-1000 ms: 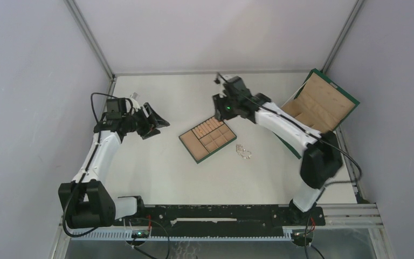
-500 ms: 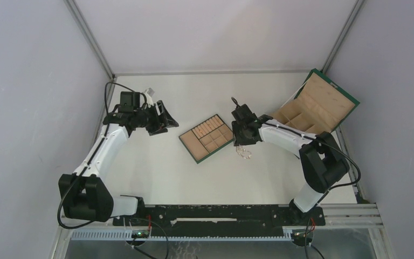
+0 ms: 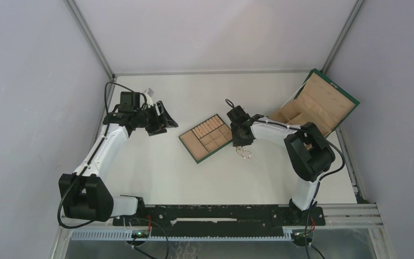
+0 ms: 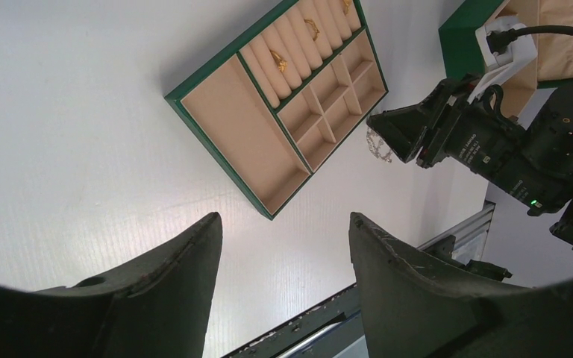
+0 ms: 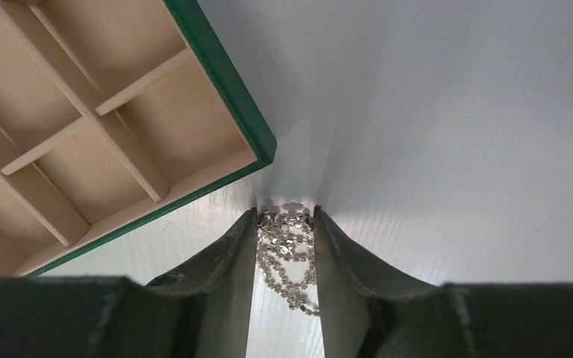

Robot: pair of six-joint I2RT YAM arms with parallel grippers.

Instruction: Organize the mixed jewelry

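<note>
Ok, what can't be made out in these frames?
Right wrist: whether the right pincer grips the chain or merely brackets it.
Top view: the chain, tiny, partly behind the pincer.
Left wrist: gold pieces in the tray, too small to identify.

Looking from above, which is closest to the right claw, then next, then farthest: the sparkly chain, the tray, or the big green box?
1. sparkly chain, between the fingers of the right gripper.
2. tray, just to its left.
3. big green box, farthest, toward the back right.

Silvery chain (image 5: 287, 257) partly hidden by right end effector (image 5: 285, 218), tray (image 5: 225, 83) cut off at left edge, green box (image 4: 464, 31) cropped at top.
</note>
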